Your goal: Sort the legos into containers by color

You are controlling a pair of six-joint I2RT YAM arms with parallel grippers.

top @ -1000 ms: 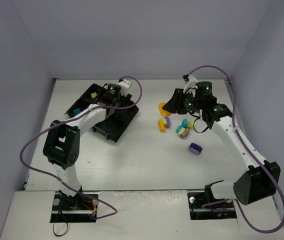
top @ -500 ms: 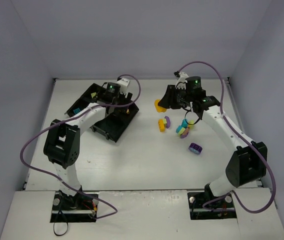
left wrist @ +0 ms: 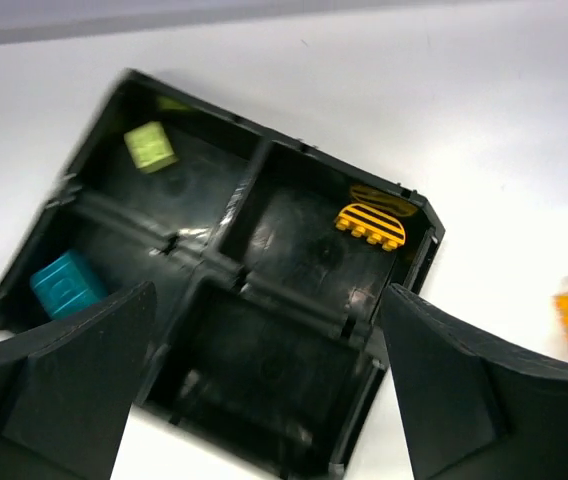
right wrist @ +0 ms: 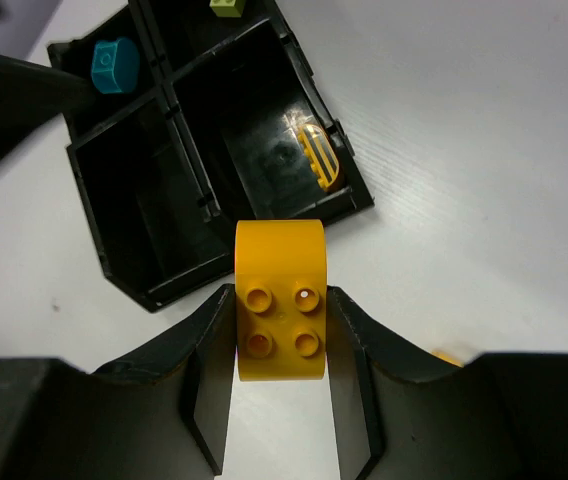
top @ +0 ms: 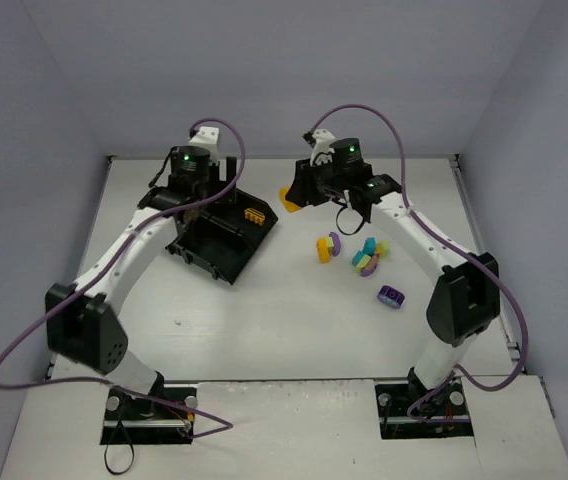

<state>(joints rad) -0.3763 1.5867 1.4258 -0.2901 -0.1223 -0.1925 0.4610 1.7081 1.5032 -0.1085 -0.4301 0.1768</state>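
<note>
- Top external: the black tray [top: 214, 262] sits on the left half of the white surface [top: 264, 320], one corner pointing toward the right arm. The left gripper [top: 186, 210] hangs over the tray's far-left part, its arm bowed out to the left. The right gripper [top: 299, 195] reaches across toward the tray, carrying an orange brick [top: 289, 199] just off that corner, with a thin strip of bare surface between them. The loose bricks [top: 366, 257] lie well apart from the tray, with a purple brick [top: 392, 296] nearer the bases.
- Left wrist: the jaws are spread wide with nothing in them, looking down on the tray [left wrist: 264, 400]. A lime brick [left wrist: 150, 146], a teal brick [left wrist: 64, 283] and a striped orange piece [left wrist: 371, 225] each lie in a separate compartment.
- Right wrist: the jaws are clenched on the orange brick's [right wrist: 280, 300] sides, studs facing the camera. It hangs over white surface at the tray's [right wrist: 134, 210] near wall, by the compartment with the striped orange piece [right wrist: 316, 155].
</note>
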